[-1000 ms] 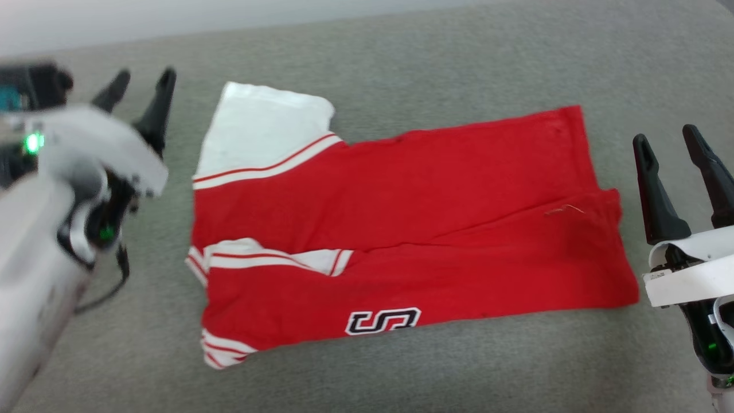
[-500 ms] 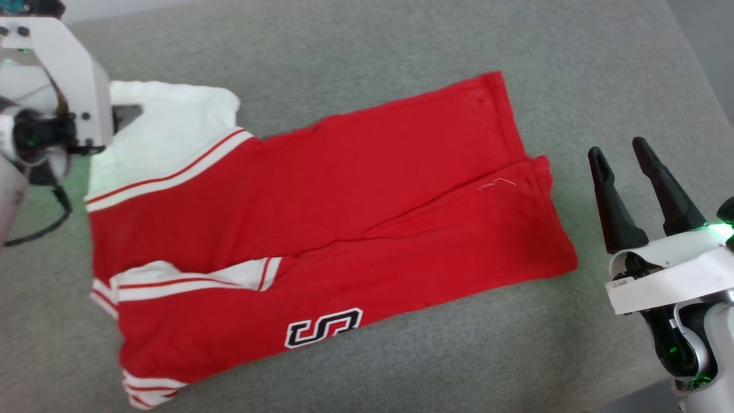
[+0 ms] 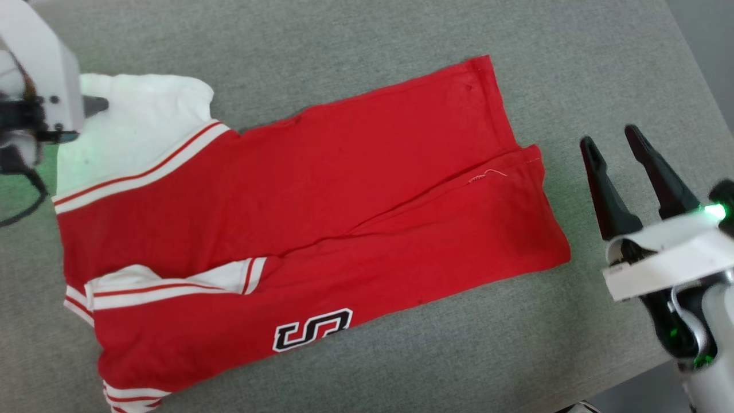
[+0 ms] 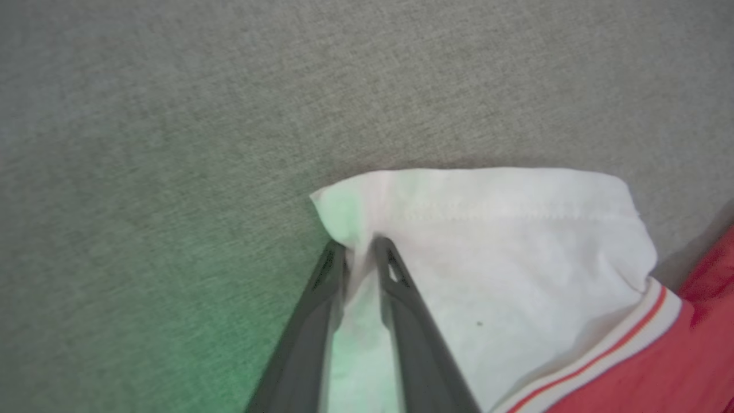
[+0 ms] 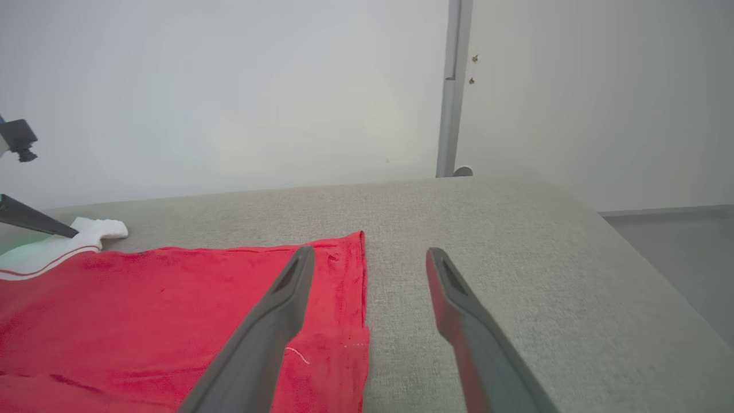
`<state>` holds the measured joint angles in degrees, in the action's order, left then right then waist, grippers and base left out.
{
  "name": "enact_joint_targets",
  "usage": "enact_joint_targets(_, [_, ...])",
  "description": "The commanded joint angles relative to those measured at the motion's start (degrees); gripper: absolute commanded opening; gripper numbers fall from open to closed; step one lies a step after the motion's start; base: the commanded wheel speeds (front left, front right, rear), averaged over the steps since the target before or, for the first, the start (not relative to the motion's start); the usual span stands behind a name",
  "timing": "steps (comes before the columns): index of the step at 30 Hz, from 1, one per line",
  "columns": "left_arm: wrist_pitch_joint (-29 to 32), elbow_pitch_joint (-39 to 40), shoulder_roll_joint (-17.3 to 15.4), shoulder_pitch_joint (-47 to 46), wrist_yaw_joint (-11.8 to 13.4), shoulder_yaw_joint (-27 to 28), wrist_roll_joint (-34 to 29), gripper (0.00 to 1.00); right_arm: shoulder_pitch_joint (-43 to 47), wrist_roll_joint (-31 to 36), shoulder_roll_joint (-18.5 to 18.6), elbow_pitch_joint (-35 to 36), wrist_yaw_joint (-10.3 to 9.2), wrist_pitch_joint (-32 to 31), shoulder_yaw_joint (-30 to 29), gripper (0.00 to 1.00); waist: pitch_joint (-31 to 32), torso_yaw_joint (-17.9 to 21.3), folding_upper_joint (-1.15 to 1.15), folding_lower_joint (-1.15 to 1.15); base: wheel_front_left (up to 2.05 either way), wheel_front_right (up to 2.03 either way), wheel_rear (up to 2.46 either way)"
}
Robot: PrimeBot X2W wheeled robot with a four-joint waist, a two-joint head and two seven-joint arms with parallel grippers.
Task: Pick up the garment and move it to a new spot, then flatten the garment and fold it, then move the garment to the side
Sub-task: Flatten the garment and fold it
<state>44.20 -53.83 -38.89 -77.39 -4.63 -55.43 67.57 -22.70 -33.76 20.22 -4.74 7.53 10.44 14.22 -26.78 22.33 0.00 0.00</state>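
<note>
The garment (image 3: 321, 212), a red T-shirt with white sleeves and a black-and-white logo (image 3: 312, 328), lies flat on the grey cushioned surface (image 3: 355, 34), folded lengthwise. Its white sleeve (image 3: 143, 126) points to the upper left. My left gripper (image 3: 96, 105) sits at that sleeve's outer corner, mostly hidden behind its white wrist. In the left wrist view the left gripper (image 4: 358, 248) is closing on a fold of the white sleeve (image 4: 504, 258). My right gripper (image 3: 609, 139) stands open to the right of the hem; the right gripper (image 5: 371, 252) holds nothing, with the red hem (image 5: 350, 269) just below its left finger.
The grey surface ends at a right edge (image 3: 708, 97) with darker floor beyond. A pale wall and a vertical post (image 5: 453, 86) stand behind the surface. A black cable (image 3: 26, 206) loops from my left arm at the far left.
The head camera has swung, shifting the whole picture left. My left gripper, open beside the sleeve a second ago, has come onto the sleeve's corner and is closing on it. The right gripper stays open.
</note>
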Motion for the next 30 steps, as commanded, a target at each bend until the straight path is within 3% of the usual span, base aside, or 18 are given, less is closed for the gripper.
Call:
enact_joint_targets(1, [0.5,0.0,1.6,2.2,-0.7,-0.4,0.7,0.00,-1.9,0.4,0.7,-0.1,-0.09,-0.8,0.7,1.00,0.1,-0.4,0.00,0.00,0.00,0.00,0.00])
enact_joint_targets(6, [-0.4,0.4,3.0,1.0,-1.6,-0.3,1.0,0.00,-9.2,0.9,4.0,-3.6,-0.09,-8.6,4.2,1.00,-0.1,-2.3,0.00,0.00,0.00,0.00,0.00])
enact_joint_targets(9, [-0.7,0.7,4.3,0.0,-1.9,-0.8,0.6,0.00,-15.3,-1.0,6.6,-7.7,-0.09,-18.3,8.3,1.00,-0.5,-3.9,0.00,0.00,0.00,0.00,0.00])
enact_joint_targets(17, [-1.3,1.9,7.5,-2.9,-2.5,-1.6,0.0,0.00,-31.9,-13.6,10.5,-19.4,-0.09,-43.6,16.2,1.00,-3.1,-8.1,0.00,0.00,0.00,0.00,0.00])
enact_joint_targets(22, [-1.9,2.5,9.5,-4.2,-2.8,-2.1,0.2,0.00,-38.1,-15.6,11.3,-24.7,-0.09,-47.7,19.4,1.00,-4.9,-10.1,0.00,0.00,0.00,0.00,0.00])
enact_joint_targets(30, [-3.8,3.2,10.8,-5.3,-2.8,-2.6,0.8,0.00,-43.4,-17.2,10.0,-31.1,-0.09,-48.0,26.2,1.00,-6.4,-11.3,0.00,0.00,0.00,0.00,0.00])
